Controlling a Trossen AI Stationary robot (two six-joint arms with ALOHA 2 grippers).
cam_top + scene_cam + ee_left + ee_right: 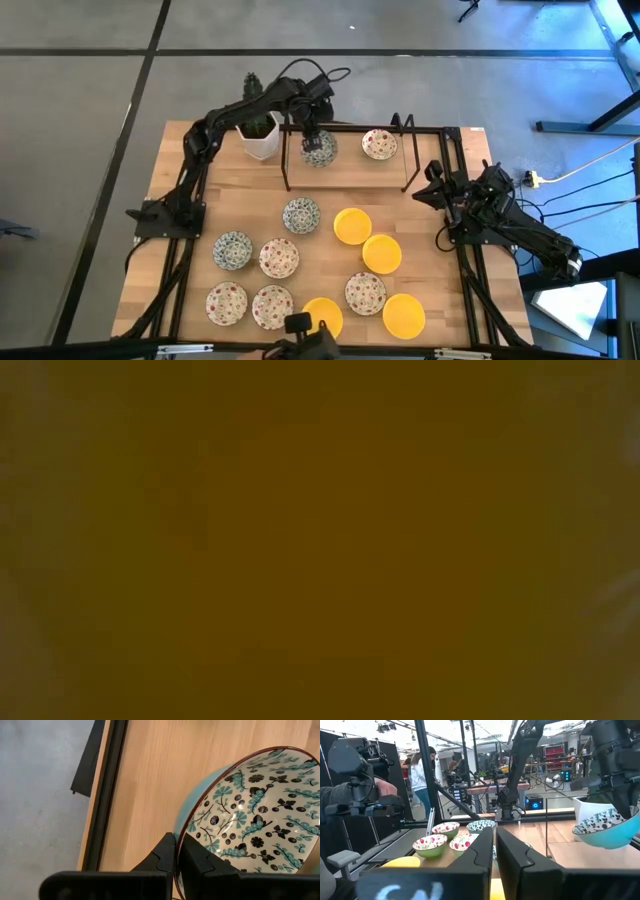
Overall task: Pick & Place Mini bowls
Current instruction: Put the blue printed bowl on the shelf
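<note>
My left gripper (314, 134) reaches to the table's far side and is shut on a white mini bowl with a blue-green pattern (321, 151). The right wrist view shows that bowl (605, 827) tilted just above the wood. A red-speckled bowl (379, 144) rests on its base to its right. Several more mini bowls sit on their bases on the near half, among them a blue-green one (301, 215) and a red-speckled one (279, 257). My right gripper (495, 845) is shut and empty, parked at the table's right edge (468, 205). My left gripper pinches the bowl's rim (186, 827), with one finger (202, 860) inside the bowl and the other (161, 857) on its turquoise outer wall. The fingers come steeply from above. The bowl hangs tilted below them and looks clear of the table.
A thin black rack frame (345, 128) stands around the far bowls, and a white cactus pot (262, 138) stands just left of the held bowl. A yellow-brown blur fills the low view. People stand in the room beyond the table (420, 770).
</note>
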